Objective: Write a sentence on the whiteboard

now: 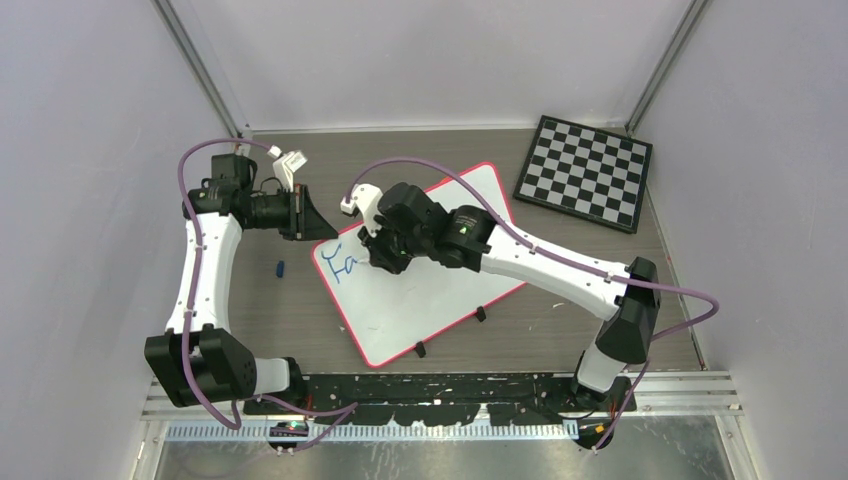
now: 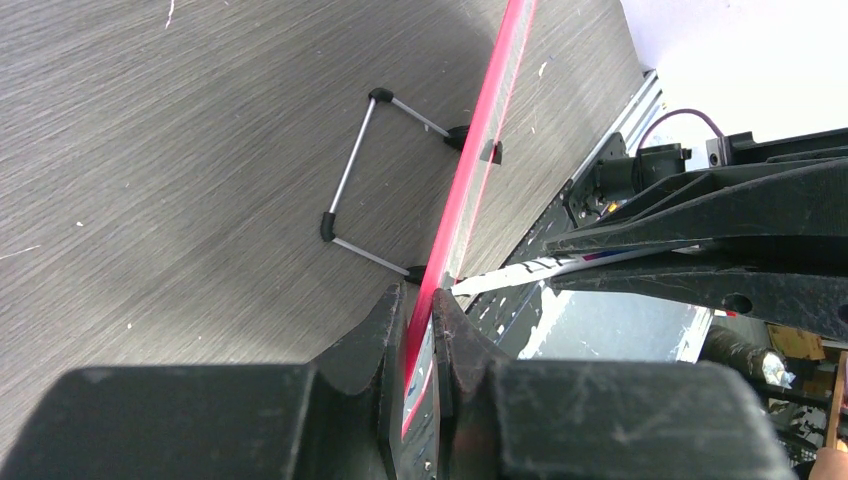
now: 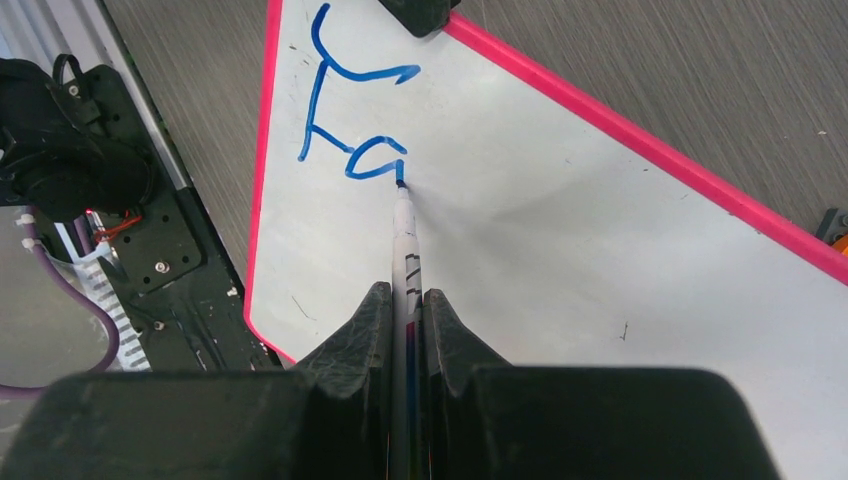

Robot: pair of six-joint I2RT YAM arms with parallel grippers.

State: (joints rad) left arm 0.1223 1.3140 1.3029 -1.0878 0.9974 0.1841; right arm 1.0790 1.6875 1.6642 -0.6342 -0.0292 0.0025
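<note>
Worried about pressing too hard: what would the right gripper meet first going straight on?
The whiteboard, probably: the marker in the right gripper rests its tip on it, at the blue letters.

Whiteboard: smooth white face, faint sheen; rim glossy pink-red plastic. Table: grey brushed-grain finish, matt, fine streaks. Marker: smooth white plastic barrel, printed label. Left gripper fingers, right gripper fingers: matt black plastic, lightly textured, scuffed edges. Wire stand: bare shiny metal rod, black plastic corner joints. Chessboard: flat matt black-and-white print.
</note>
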